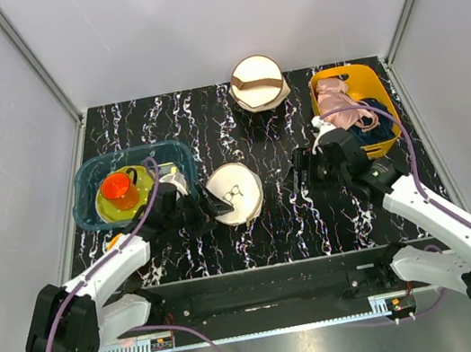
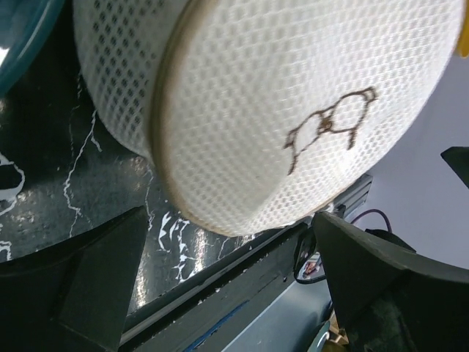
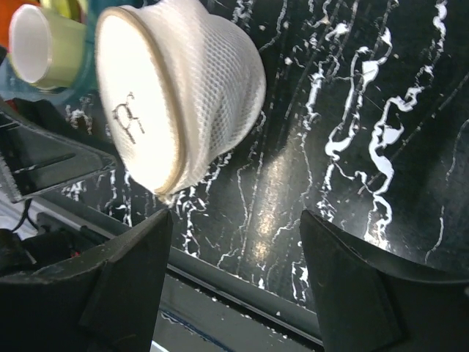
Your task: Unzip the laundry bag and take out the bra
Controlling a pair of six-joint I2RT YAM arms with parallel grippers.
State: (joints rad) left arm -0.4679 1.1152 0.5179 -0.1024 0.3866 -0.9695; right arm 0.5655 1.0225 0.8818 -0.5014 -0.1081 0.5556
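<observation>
While the laundry bag (image 1: 237,192) sits on the bench (image 1: 280,223) just left of centre, doodle face tilted up, the left hand (image 1: 212,206) is right at its left edge, fingers spread apart and not clamped on anything. Right hand (image 1: 300,169) hangs near the bag's right side, clear of it, fingers wide apart too.

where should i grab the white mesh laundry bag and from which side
Pinch the laundry bag at its tan seam band, where the two domed mesh halves meet; the domes themselves look too rounded to hold. Come in from its left with the left gripper, open and right beside it.
</observation>
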